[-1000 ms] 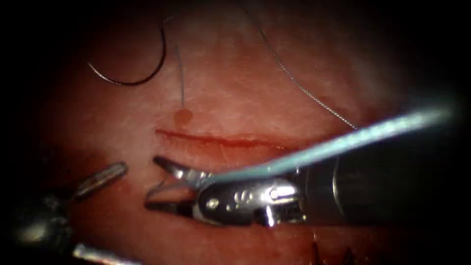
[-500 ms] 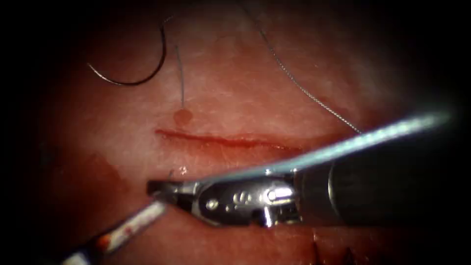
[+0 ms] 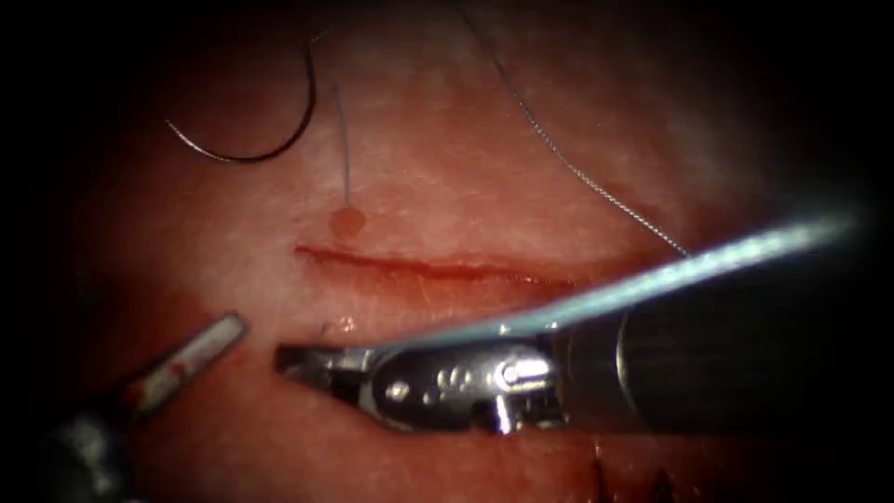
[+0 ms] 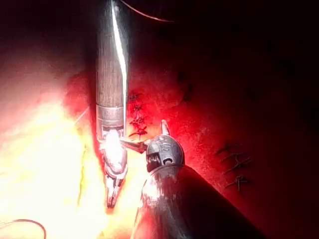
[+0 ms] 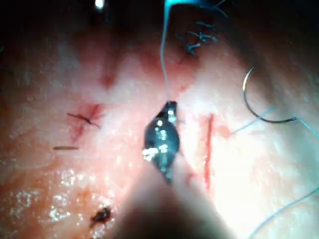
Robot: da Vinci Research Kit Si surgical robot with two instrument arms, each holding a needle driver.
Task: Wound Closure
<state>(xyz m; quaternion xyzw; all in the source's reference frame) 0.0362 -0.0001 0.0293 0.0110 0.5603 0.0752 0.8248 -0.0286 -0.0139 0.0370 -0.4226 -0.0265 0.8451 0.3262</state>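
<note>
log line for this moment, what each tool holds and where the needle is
left end effector: holds nothing | right end effector: jaws shut, holds thread | needle: free on tissue, above cut | thread: slack

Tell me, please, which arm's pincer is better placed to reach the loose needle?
Probably the left. The needle lies free on the tissue, above the cut's left end. The left pincer sits on that side holding nothing; the right pincer, shut, lies below the cut.
</note>
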